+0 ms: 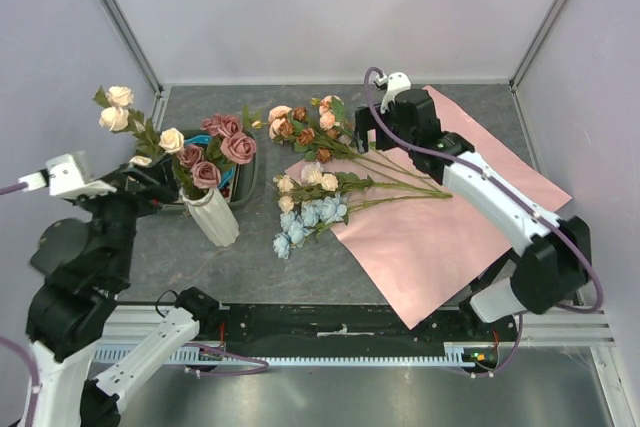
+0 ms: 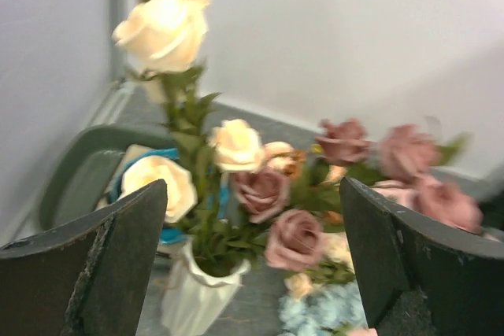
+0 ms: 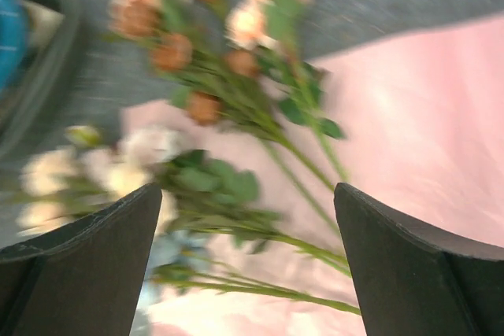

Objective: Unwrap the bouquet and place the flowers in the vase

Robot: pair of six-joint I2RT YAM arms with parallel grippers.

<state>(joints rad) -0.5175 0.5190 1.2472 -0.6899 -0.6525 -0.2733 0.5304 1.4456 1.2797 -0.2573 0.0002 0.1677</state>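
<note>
Top external, left tool (image 1: 165,182) released beside vase (image 1: 215,217), right tool (image 1: 365,134) released over flowers (image 1: 305,132)

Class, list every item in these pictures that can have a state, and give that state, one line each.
vase: upright, holding cream and mauve roses.
loose flowers: lying on their sides, stems across the paper.
paper sheet: spread flat, pink side up.
left gripper: open, empty.
right gripper: open, empty, over the loose stems.

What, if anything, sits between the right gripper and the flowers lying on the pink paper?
Nothing visible does. The right gripper hangs open directly over the flowers, and their stems lie uncovered on the pink paper.
</note>
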